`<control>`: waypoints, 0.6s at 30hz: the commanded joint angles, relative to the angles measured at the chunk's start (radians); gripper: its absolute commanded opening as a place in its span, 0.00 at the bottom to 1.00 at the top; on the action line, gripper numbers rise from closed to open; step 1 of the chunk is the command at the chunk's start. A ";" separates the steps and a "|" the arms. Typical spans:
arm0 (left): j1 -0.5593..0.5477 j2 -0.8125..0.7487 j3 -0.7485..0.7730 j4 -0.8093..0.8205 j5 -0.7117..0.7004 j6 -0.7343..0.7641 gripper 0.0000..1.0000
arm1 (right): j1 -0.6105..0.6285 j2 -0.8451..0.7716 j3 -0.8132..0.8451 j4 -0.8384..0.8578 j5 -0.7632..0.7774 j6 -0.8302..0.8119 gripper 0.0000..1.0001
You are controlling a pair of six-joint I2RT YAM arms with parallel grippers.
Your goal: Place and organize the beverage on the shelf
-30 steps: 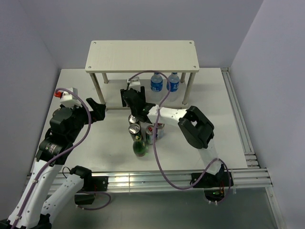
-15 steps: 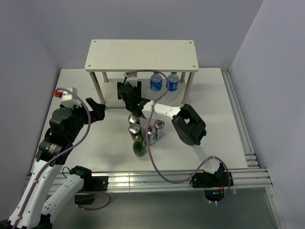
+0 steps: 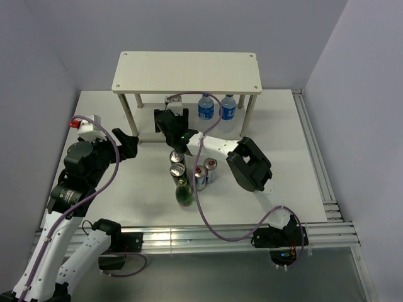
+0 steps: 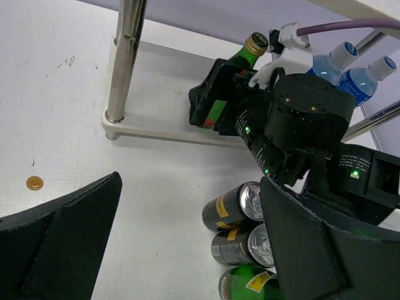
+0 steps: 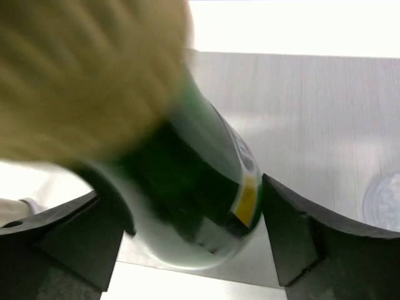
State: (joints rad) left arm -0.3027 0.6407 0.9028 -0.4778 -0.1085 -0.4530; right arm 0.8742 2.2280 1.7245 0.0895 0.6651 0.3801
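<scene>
The right gripper was opening around a green bottle, one finger on each side of the glass body. The gold cap was a blur at 11 o'clock in the right wrist view. The bottle leaned, its neck tipped toward 1 o'clock in the left wrist view, and it was over the left half of the lower board of the shelf. Whether its base touched the board could not be told.

In the top view, two water bottles with blue labels stood on the same board at 3 o'clock from the gripper, apart from the bottle between its fingers.

The rest of the drinks stood on the table in front of the shelf, at 6 o'clock from the right gripper:
- two black cans, one behind the other
- a second green bottle, nearest the arm bases
- two slim cans, just beside the black cans at 3 o'clock

The left gripper hung wide open and held nothing. It was at 8 o'clock from the right gripper, with the cans at 3 o'clock from it.
</scene>
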 commanded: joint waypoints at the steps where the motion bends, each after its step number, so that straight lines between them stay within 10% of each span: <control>1: 0.007 -0.013 -0.012 0.034 0.018 0.022 0.99 | -0.018 -0.002 0.087 0.055 0.007 0.005 0.90; 18: 0.039 -0.019 -0.015 0.038 0.032 0.020 0.99 | 0.006 -0.137 -0.031 0.041 -0.029 -0.007 1.00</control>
State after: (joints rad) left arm -0.2695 0.6319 0.8875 -0.4755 -0.0906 -0.4526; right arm 0.8787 2.1906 1.7103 0.0994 0.6285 0.3668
